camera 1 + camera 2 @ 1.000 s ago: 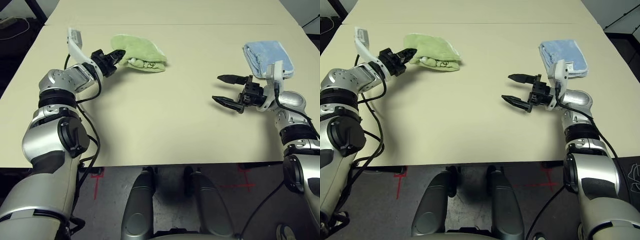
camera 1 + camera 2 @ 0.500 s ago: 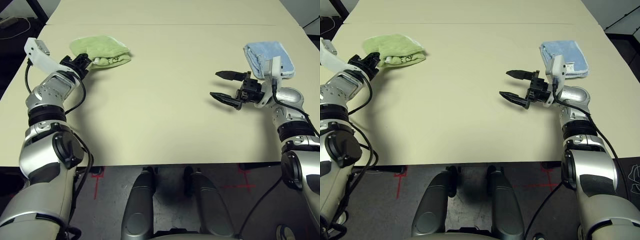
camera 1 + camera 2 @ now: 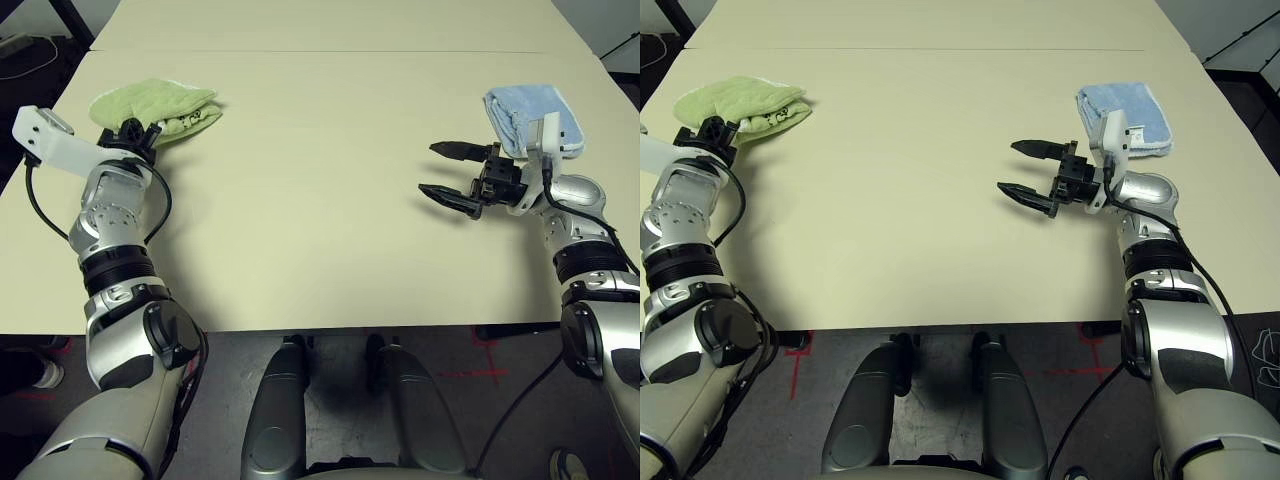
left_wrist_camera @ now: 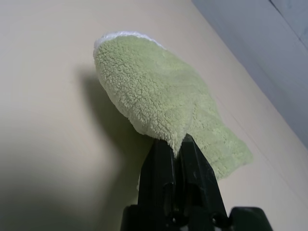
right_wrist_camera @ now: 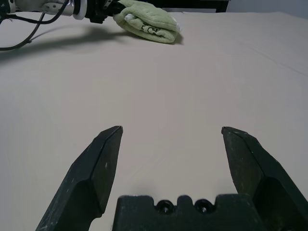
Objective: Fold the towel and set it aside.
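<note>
Your left hand [image 4: 177,144] pinches the near edge of the folded green towel [image 3: 155,103], which lies at ten o'clock on the desk [image 3: 320,220]. Dark lettering shows on the towel's side toward three o'clock. Your right hand [image 3: 452,178] is spread wide and empty, pointing to nine o'clock, with the blue towel [image 3: 535,118] at one o'clock from it.

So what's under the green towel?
Bare table shows around the green towel, shadowed at its near edge. Whatever lies beneath it is covered, so I can't tell.
</note>
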### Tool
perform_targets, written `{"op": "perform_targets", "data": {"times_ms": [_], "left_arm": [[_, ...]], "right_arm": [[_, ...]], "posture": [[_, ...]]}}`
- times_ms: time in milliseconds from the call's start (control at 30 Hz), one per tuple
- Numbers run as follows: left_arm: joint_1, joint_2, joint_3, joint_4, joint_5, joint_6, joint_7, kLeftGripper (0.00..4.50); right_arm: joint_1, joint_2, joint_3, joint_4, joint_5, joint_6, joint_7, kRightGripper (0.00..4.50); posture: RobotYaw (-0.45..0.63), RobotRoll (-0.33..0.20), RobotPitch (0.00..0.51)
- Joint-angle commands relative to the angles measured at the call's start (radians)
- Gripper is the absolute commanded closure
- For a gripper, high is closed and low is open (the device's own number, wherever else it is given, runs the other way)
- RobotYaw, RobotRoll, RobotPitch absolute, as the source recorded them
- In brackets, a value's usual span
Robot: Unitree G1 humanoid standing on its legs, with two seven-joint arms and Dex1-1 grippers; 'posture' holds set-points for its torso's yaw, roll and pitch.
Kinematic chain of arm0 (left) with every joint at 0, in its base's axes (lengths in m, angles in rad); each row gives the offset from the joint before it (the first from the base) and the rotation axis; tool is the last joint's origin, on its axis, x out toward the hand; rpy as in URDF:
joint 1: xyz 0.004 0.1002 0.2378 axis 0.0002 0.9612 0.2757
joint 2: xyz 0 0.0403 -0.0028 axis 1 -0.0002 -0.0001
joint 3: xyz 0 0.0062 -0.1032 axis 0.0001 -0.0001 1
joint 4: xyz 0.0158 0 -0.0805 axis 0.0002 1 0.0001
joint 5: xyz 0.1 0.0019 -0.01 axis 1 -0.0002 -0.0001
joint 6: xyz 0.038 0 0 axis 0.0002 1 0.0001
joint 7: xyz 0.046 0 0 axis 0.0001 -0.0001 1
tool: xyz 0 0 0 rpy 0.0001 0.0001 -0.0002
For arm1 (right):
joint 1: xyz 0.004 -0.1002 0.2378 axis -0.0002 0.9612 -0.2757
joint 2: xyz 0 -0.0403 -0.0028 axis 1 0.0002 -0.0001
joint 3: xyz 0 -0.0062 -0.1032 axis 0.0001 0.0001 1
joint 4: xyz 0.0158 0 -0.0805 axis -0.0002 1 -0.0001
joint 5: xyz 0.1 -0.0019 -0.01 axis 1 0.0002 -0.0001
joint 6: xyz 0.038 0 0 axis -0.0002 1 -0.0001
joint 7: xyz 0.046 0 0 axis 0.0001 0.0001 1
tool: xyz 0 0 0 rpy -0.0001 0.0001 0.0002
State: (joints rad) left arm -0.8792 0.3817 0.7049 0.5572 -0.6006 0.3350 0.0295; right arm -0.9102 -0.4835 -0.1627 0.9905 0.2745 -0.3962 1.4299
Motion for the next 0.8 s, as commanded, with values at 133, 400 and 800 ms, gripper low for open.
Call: {"op": "perform_targets", "data": {"times_ms": [133, 400, 800], "left_arm": [[0.041, -0.016, 0.005, -0.038, -0.021, -0.01, 0.057, 4.49], [0.047, -0.019, -0.002, -0.044, -0.037, -0.001, 0.085, 4.49], [0.055, -0.044, -0.008, -0.105, -0.07, 0.068, 0.136, 4.49]], "right_arm": [[-0.005, -0.003, 0.007, 0.021, -0.007, -0.004, -0.002, 0.0], [-0.009, -0.003, 0.007, 0.027, -0.009, -0.006, -0.001, 0.0], [-0.022, 0.001, 0.009, 0.04, -0.014, -0.013, -0.007, 0.0]], "posture": [[0.07, 0.0, 0.216], [0.07, 0.0, 0.217], [0.08, 0.0, 0.219]]}}
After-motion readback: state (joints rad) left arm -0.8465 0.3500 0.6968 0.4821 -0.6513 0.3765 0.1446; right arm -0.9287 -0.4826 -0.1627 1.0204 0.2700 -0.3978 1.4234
